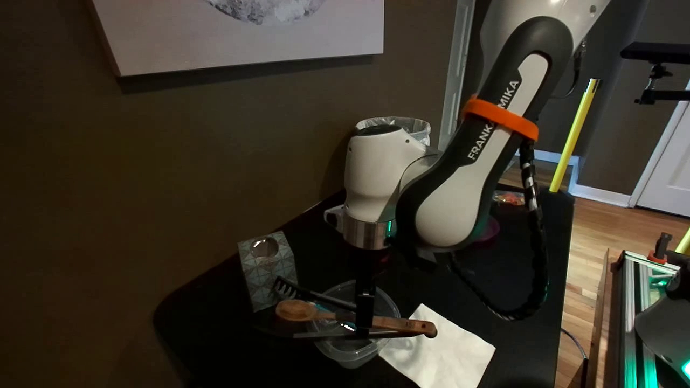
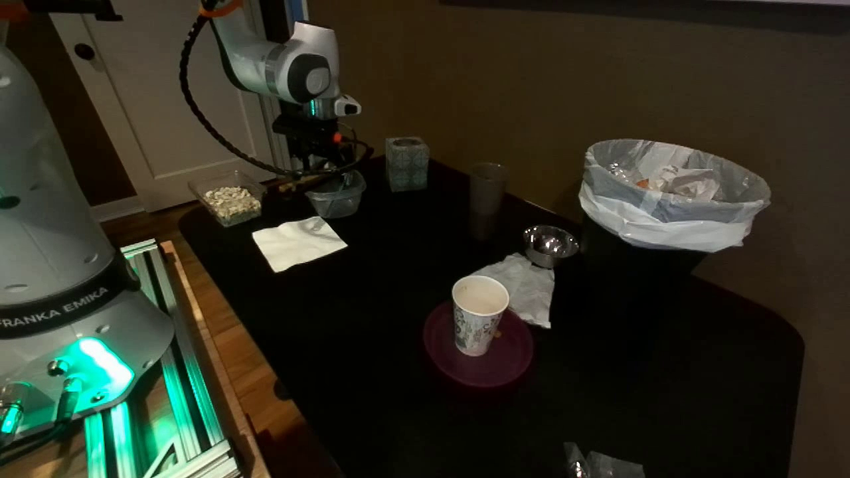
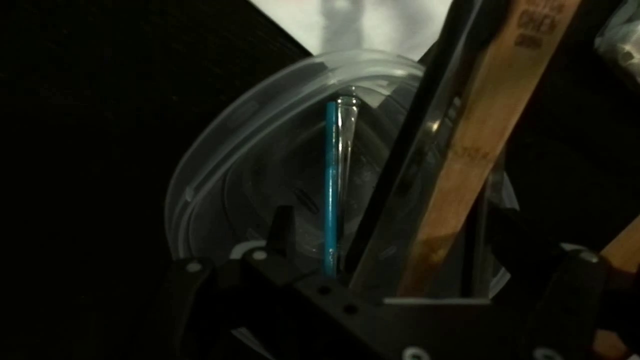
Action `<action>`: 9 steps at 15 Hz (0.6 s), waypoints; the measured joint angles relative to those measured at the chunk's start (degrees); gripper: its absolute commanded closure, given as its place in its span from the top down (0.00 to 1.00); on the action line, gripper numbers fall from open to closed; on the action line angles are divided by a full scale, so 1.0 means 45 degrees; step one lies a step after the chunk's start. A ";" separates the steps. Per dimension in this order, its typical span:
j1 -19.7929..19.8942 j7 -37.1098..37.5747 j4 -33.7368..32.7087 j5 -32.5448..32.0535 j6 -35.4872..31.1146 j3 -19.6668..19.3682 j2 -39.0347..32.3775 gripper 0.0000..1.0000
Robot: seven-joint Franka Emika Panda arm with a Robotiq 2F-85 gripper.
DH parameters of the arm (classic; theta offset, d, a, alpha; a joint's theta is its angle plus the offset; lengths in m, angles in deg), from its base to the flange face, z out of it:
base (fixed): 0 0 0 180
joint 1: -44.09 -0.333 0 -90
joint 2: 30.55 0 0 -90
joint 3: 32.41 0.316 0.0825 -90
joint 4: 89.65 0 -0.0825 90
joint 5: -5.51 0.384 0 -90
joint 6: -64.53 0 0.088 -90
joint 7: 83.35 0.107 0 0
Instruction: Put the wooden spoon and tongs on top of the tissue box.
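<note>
The wooden spoon [image 1: 299, 311] lies across the clear container [image 1: 350, 355], its handle toward the white napkin. The dark tongs [image 1: 318, 296] lie beside it, with a fork-like head near the tissue box. In the wrist view, the spoon handle [image 3: 470, 140] and the tongs' black arm [image 3: 395, 165] pass between the fingers. My gripper [image 3: 395, 235] is open around them, with gaps at the sides; in an exterior view the gripper [image 1: 364, 318] is low over the container. The grey patterned tissue box [image 1: 267, 272] stands upright by the wall; it also shows in an exterior view [image 2: 407, 166].
A teal stick [image 3: 331, 185] lies in the clear container. A white napkin [image 2: 299, 243] and a container of peanuts [image 2: 229, 202] are near. Farther off stand a tall cup [image 2: 487, 199], steel bowl [image 2: 550, 245], purple plate [image 2: 438, 352] with paper cup [image 2: 477, 325], and lined bin [image 2: 671, 222].
</note>
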 measured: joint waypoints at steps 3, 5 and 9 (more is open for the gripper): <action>0.0002 0.0027 -0.0002 0.0022 0.0000 0.0023 -0.0001 1.00; 0.0038 0.0026 -0.0002 0.0066 0.0009 0.0097 0.0000 1.00; 0.0107 0.0026 -0.0001 0.0116 0.0120 0.0207 -0.0001 1.00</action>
